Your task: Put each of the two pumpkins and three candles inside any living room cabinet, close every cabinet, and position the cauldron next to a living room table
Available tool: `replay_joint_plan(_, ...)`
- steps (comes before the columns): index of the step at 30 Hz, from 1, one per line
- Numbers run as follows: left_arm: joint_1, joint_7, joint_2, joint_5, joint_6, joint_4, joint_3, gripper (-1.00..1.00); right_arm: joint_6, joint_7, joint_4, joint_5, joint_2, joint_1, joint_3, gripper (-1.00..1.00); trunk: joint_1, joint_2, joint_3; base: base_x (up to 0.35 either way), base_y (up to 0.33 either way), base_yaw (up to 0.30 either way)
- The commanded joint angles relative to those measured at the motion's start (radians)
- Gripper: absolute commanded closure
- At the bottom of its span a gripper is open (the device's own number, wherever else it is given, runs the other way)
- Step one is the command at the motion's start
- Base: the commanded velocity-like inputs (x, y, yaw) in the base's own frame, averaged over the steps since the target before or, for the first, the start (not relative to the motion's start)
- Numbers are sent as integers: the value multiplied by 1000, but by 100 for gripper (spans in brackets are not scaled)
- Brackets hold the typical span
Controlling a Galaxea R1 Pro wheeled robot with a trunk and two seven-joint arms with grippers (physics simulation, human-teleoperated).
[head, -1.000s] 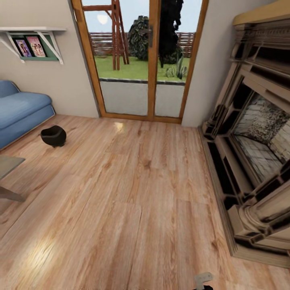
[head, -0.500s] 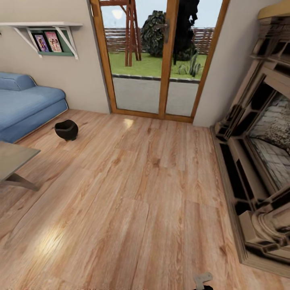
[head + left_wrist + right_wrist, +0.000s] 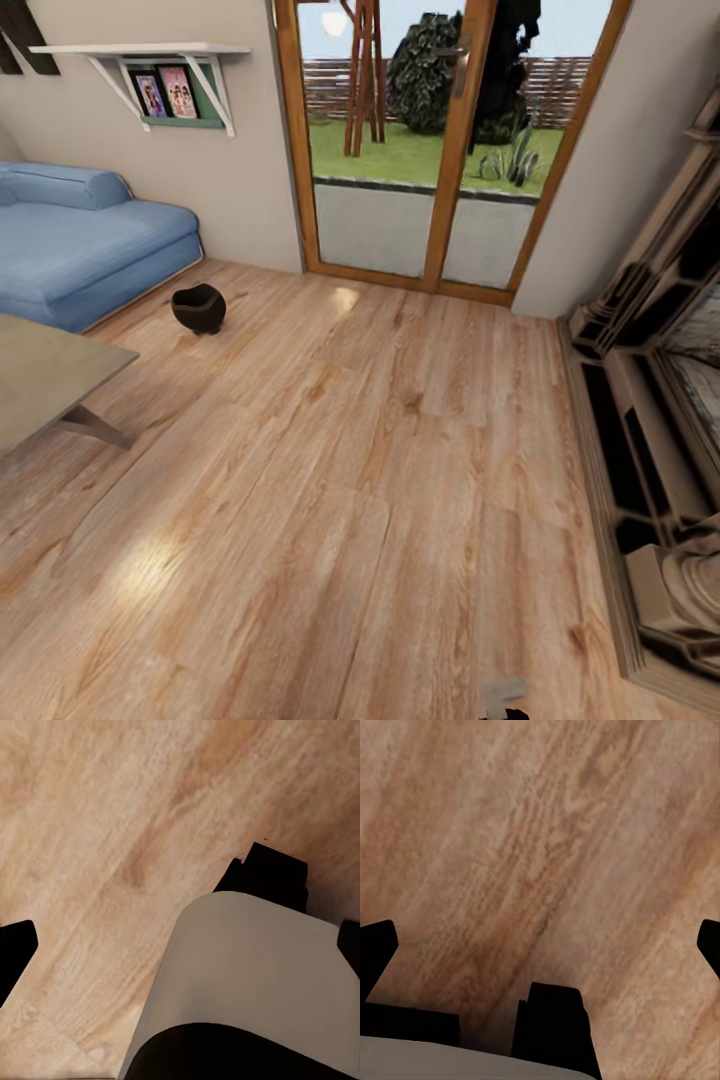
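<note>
The cauldron (image 3: pixel 198 308), a squat black pot, stands on the wood floor in the head view's left half, just off the corner of the blue sofa (image 3: pixel 90 245). A corner of the table (image 3: pixel 45 380), with a greyish glossy top on a grey leg, juts in from the left edge, about a pot's width or two nearer than the cauldron. The pumpkins, candles and cabinet are out of view. Both wrist views look down on bare floorboards. My left gripper (image 3: pixel 180 949) and right gripper (image 3: pixel 540 941) are open, with the fingertips wide apart and nothing between them.
A wood-framed glass door (image 3: pixel 450 150) to the garden stands in the far wall. An ornate stone fireplace (image 3: pixel 650 400) runs along the right side. A wall shelf (image 3: pixel 150 60) with pictures hangs above the sofa. Wood floor (image 3: pixel 350 480) spreads across the middle.
The camera has swung left, so the whole picture has slid right. More of the sofa and table shows and less of the fireplace. The cauldron stays where it was on the floor.
</note>
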Motion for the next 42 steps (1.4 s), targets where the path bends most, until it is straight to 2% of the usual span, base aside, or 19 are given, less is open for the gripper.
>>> replay_joint_plan(1,0,0,0,0,-1,0,0,-100,0,0,0,0,0,0,0,-100,0,0,0,0,0,274)
replay_joint_plan(9,0,-1,-2,0,-2,-2,0,-100,0,0,0,0,-1,0,0,-100,0,0,1,0,0,280)
replay_joint_plan(25,0,-1,-2,0,-2,-3,0,-100,0,1,0,0,-3,0,0,-100,0,0,18,4,0,221)
replay_joint_plan(33,0,-1,-1,0,2,-1,0,-100,0,0,0,-1,-3,0,0,-100,0,0,28,280,0,188)
replay_joint_plan(42,0,-1,0,0,5,-1,0,-100,0,0,1,-3,-4,0,0,-100,0,0,31,327,0,24)
